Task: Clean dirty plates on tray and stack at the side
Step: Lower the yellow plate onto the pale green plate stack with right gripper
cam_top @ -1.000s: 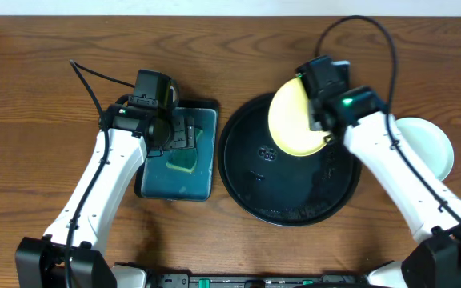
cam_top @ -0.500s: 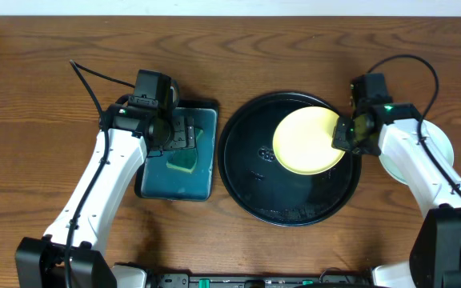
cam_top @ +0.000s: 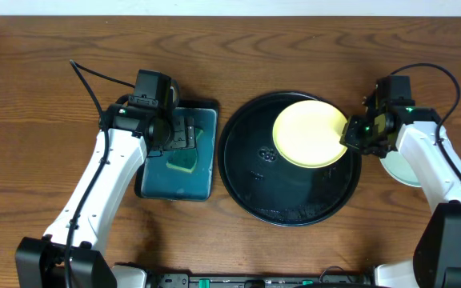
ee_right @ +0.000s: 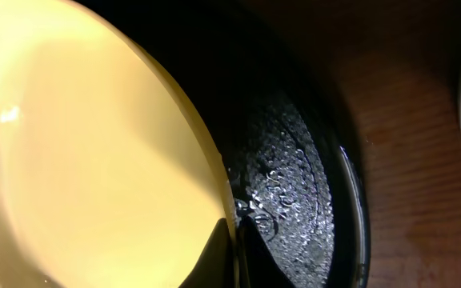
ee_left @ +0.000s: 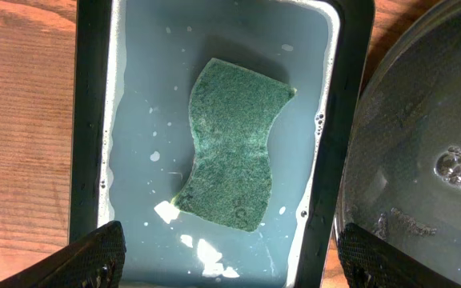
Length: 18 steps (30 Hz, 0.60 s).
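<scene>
At the right of the overhead frame, my right pincer (cam_top: 357,133) pinches the yellow plate (cam_top: 309,133) by its right rim, above the black tray (cam_top: 242,182). In the left wrist view, my left pincer (ee_left: 230,260) gapes empty above the sponge (ee_left: 234,144). In the right wrist view, my jaws meet on the thin rim at bottom centre. The plate looks stiff, light and probably slippery, so the rim is the hold.

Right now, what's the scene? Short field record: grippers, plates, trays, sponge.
left gripper: open, above the sponge
right gripper: shut on the yellow plate at its right rim
yellow plate: over the far right part of the black tray
black tray: wet, some bubbles
mint-blue plate: on the table right of the black tray, partly hidden by the right arm
teal tray: left of the black tray, holds water
sponge: green, lying in the teal tray
</scene>
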Each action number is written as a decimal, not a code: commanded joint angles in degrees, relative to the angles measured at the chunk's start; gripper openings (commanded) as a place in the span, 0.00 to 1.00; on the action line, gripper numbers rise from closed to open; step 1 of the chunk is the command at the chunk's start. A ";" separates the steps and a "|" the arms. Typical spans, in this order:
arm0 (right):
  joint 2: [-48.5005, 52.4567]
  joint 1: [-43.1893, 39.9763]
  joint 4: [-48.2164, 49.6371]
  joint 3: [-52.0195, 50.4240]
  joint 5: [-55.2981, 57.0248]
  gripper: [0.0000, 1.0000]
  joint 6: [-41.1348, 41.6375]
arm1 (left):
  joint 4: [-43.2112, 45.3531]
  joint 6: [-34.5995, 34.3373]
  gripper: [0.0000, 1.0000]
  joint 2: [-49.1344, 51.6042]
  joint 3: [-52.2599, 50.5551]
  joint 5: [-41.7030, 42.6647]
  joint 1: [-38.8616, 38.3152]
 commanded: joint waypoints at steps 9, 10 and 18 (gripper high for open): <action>-1.14 -13.31 1.75 -0.15 -10.25 0.01 0.15 | -0.68 0.39 0.86 0.11 0.33 -0.72 0.00; -1.14 -15.26 1.75 -0.15 -10.23 0.01 0.13 | -0.72 0.39 0.86 0.11 0.33 -0.72 0.00; -1.14 -29.88 0.72 -0.15 -6.67 0.01 1.11 | -0.79 0.39 0.86 0.11 0.33 -0.72 0.00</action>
